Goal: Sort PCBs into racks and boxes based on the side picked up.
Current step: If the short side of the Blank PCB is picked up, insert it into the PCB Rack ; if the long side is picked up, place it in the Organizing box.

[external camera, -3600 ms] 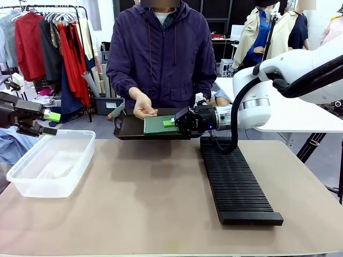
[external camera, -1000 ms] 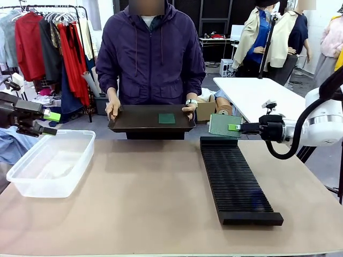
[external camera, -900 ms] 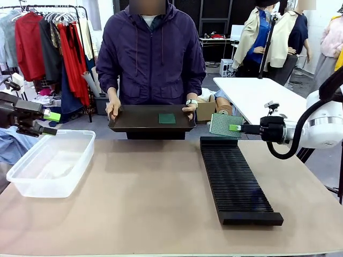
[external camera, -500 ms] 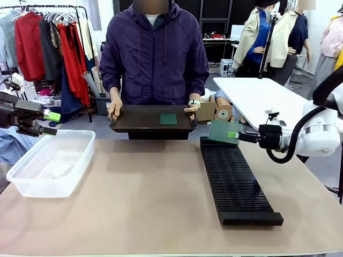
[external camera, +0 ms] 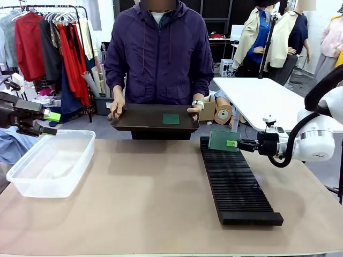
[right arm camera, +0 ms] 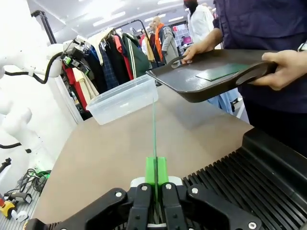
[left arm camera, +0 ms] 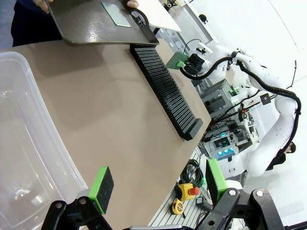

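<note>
My right gripper (external camera: 233, 143) is shut on a green PCB (external camera: 223, 140), held upright on edge just above the far end of the long black slotted rack (external camera: 236, 182). From the right wrist this PCB (right arm camera: 154, 139) is a thin vertical line between the green pads (right arm camera: 162, 171), with the rack (right arm camera: 259, 182) below. A second PCB (external camera: 171, 119) lies flat on the dark tray (external camera: 140, 122) held by the person. My left gripper (external camera: 50, 123) hangs open and empty above the clear plastic box (external camera: 51, 163); its pads (left arm camera: 101, 189) are spread wide over the box (left arm camera: 29, 143).
The person stands at the far table edge, both hands on the tray (right arm camera: 211, 79). Bare tan tabletop (external camera: 139, 198) lies between box and rack. A white table (external camera: 252, 93) and a clothes rail stand behind.
My right gripper took the PCB off the tray, carried it right, turned it on edge and has lowered it to the rack's far end. The left arm has not moved.
</note>
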`<state>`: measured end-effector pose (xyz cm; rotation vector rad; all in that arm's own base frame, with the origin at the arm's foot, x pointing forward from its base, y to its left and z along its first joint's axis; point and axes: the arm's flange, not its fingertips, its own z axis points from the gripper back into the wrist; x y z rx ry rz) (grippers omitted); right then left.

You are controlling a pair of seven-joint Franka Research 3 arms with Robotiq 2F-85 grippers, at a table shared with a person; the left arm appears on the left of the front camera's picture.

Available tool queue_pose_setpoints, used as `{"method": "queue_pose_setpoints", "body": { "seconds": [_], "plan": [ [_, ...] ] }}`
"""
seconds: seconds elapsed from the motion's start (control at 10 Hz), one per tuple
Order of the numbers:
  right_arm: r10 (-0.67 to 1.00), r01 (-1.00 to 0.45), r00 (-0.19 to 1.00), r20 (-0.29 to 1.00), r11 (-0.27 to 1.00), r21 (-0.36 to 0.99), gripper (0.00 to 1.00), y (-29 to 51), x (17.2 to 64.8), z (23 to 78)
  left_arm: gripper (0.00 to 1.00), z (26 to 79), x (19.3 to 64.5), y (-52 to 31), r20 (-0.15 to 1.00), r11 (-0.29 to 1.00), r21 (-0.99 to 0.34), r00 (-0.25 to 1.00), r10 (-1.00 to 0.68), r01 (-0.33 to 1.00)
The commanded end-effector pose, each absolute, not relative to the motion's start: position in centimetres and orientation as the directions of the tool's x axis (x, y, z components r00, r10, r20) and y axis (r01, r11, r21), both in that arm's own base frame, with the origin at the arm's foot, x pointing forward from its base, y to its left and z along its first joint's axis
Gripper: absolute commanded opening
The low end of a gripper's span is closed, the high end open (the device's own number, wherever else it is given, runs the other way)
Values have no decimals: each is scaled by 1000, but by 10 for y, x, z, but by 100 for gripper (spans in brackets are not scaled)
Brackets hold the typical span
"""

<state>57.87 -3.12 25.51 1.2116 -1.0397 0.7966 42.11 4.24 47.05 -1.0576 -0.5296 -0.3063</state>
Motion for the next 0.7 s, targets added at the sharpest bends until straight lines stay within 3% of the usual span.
{"method": "queue_pose_setpoints", "body": {
  "seconds": [0.0, 0.6],
  "plan": [
    [-60, -919, 340, 938, 190, 345, 0, -29, 576, 261, 100, 473, 421, 42, 545, 457, -751, 838, 23, 476],
    [-60, -919, 340, 938, 190, 345, 0, -29, 576, 261, 100, 473, 421, 42, 545, 457, -751, 838, 23, 476]
  ]
}}
